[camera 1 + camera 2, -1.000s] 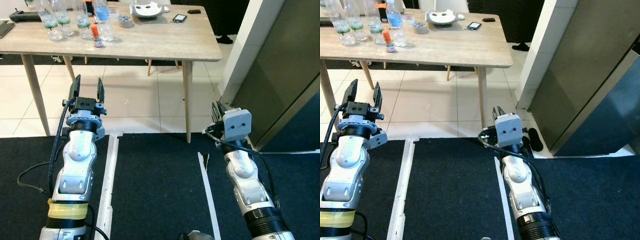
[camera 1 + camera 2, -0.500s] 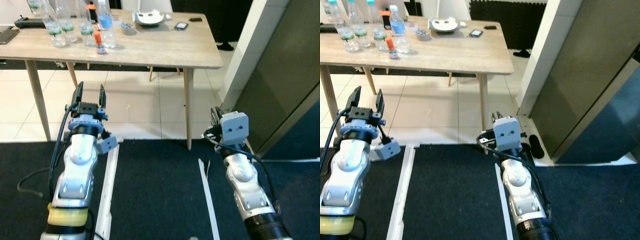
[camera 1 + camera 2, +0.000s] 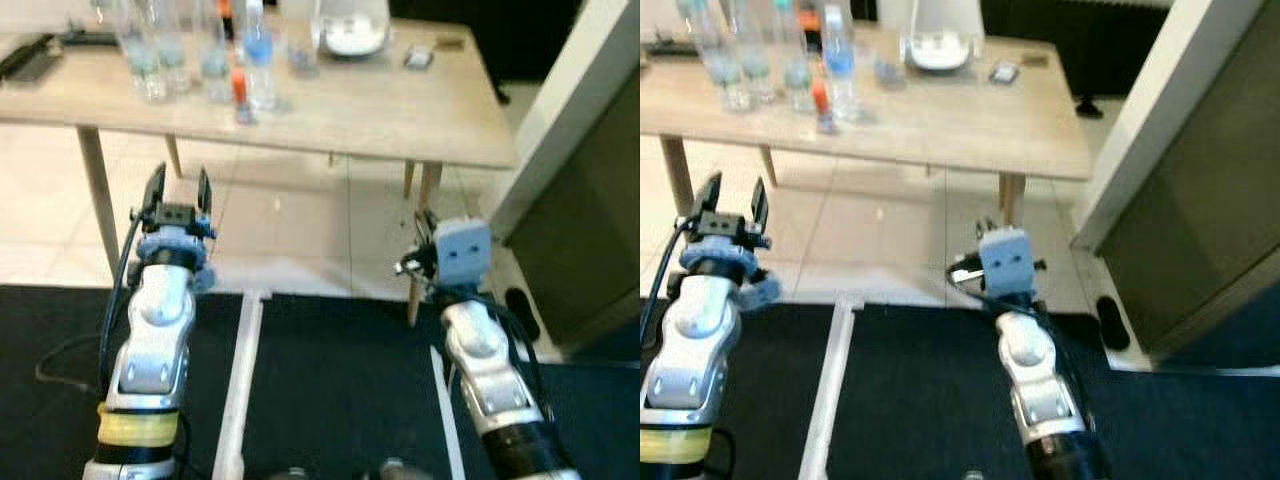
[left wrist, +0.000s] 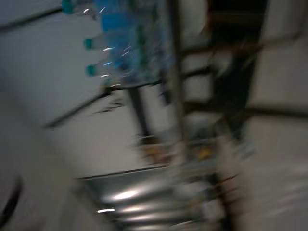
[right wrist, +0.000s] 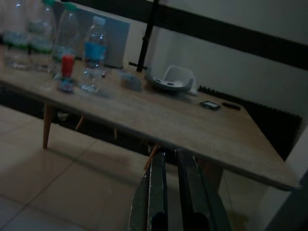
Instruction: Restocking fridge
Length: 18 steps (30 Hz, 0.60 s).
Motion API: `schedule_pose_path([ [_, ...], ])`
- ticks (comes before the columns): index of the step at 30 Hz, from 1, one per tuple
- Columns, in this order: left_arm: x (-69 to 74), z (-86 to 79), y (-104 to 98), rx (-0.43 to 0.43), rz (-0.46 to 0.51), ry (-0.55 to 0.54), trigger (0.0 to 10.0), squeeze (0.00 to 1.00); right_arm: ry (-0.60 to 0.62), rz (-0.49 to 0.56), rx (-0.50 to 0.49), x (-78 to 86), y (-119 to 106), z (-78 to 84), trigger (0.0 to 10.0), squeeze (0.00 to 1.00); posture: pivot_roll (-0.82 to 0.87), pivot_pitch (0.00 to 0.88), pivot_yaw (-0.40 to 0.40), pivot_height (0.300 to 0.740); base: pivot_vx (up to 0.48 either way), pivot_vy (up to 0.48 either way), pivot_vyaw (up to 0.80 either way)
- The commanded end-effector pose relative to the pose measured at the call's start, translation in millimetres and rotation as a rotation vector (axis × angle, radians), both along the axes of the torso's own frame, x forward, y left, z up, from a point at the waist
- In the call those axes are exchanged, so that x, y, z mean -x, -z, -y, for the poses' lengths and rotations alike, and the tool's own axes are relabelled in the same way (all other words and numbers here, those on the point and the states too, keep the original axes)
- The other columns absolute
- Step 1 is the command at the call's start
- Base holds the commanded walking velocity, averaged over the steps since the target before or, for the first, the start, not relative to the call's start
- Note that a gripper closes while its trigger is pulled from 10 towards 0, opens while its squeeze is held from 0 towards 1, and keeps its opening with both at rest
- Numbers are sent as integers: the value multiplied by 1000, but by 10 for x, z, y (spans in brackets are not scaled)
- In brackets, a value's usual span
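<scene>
Several clear water bottles point(image 3: 150, 60) stand at the far left of a light wooden table point(image 3: 400, 110). Among them are one with a blue label point(image 3: 258, 62) and a small red-capped bottle point(image 3: 238, 92). My left gripper point(image 3: 178, 188) is raised in front of the table's near edge, open and holding nothing. The right gripper point(image 5: 172, 192) is held up in front of the table's right end, its two fingers side by side and shut with nothing between them. The grey fridge front point(image 3: 1210, 200) rises at the right. The left wrist view is blurred, with teal-capped bottles point(image 4: 103, 45) just made out.
A white bowl-like object point(image 3: 352, 30) and a phone point(image 3: 418, 58) lie at the back of the table. Black mats point(image 3: 340, 380) with white strips point(image 3: 240, 380) cover the floor under me, and pale tiles run under the table. A white wall corner point(image 3: 1140, 130) stands beside the fridge.
The whole picture has shifted: the table now looks nearer and lower, so the camera moved. Both arms keep their raised pose and their fingers are as before.
</scene>
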<state>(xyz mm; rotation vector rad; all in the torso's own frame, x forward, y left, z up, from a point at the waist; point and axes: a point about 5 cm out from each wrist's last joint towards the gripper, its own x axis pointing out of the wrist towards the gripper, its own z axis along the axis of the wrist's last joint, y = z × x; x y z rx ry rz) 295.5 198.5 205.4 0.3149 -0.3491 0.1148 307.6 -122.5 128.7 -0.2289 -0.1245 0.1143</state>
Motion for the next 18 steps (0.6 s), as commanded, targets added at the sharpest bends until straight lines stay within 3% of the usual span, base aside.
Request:
schedule_pose_path([
  [1, 10, 51, 1, -16, -1, 19, 10000, 0, 26, -20, -19, 9, 23, 64, 10000, 0, 10, 60, -40, 740, 480, 0, -450],
  [18, 14, 241, 32, -43, -21, 145, 10000, 0, 55, -47, -70, -6, 31, 117, 10000, 0, 8, 54, -40, 740, 418, 0, -766],
])
